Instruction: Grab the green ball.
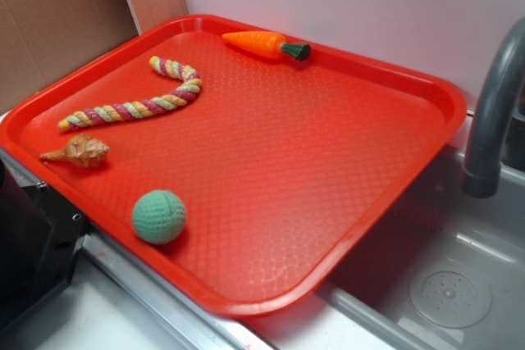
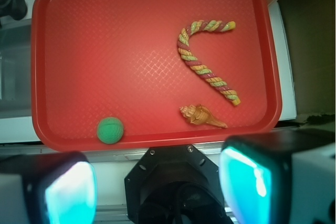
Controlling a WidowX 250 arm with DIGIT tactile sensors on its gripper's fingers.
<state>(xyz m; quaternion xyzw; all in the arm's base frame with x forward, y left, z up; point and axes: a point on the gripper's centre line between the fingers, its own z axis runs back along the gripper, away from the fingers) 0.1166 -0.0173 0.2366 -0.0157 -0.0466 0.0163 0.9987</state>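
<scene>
The green ball point(image 1: 159, 216) is a small mint-green sphere lying on the red tray point(image 1: 344, 161) near its front left edge. In the wrist view the ball point(image 2: 110, 130) sits at the tray's point(image 2: 105, 51) lower left corner. My gripper point(image 2: 157, 187) is open and empty, high above the scene, over the black robot base and back from the tray's near edge. Its two fingers point(image 2: 68, 192) with cyan pads stand wide apart at the bottom of the wrist view. The gripper does not show in the exterior view.
On the tray lie a toy carrot point(image 1: 262, 43) at the far edge, a striped rope cane point(image 1: 139, 100) and a tan seashell point(image 1: 80, 152). A grey sink basin point(image 1: 443, 284) with a dark faucet point(image 1: 492, 112) lies right of the tray. The black robot base point(image 2: 170, 182) is under the gripper.
</scene>
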